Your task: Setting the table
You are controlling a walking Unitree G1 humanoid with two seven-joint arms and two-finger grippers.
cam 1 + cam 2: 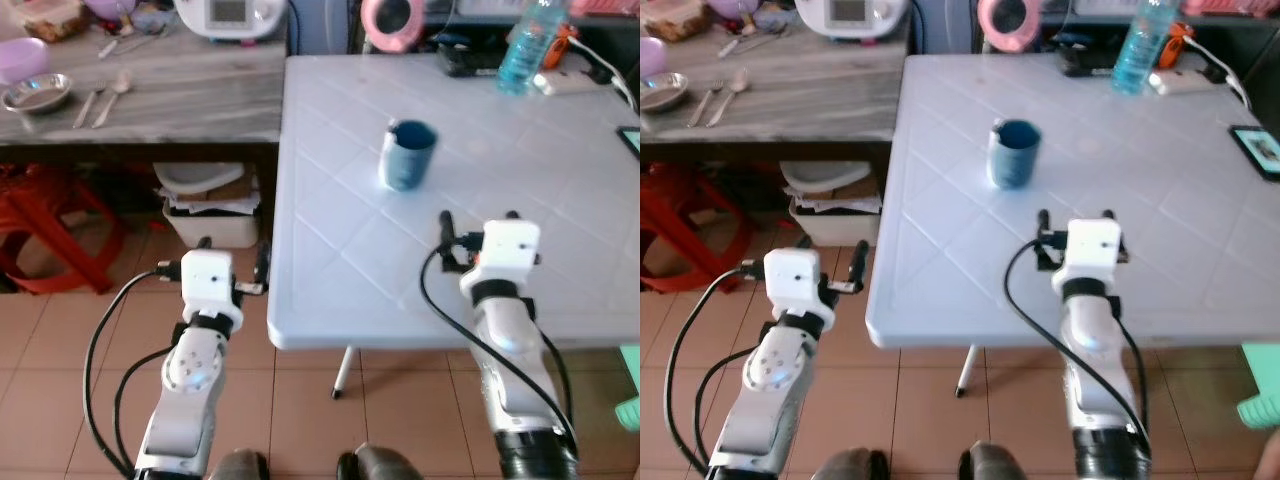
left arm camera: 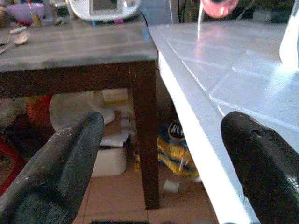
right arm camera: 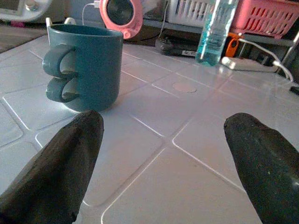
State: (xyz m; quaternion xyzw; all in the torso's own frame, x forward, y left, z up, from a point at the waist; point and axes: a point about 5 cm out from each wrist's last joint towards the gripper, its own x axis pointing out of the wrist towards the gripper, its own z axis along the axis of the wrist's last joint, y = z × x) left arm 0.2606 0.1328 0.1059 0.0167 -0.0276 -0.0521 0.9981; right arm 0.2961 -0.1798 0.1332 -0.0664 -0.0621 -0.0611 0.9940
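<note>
Blue mug (image 1: pixel 408 153) stands upright on the white table (image 1: pixel 330 300), its handle turned toward the robot's left, while the right gripper (image 1: pixel 478 222) hovers low over the tabletop just short of it, fingers spread wide and empty. Off the table's left edge, the left gripper (image 1: pixel 234 262) is likewise open and holds nothing. Rigid, probably ceramic and slick-glazed, the mug looks light but breakable, and a grip across the body or rim seems safest.
</note>
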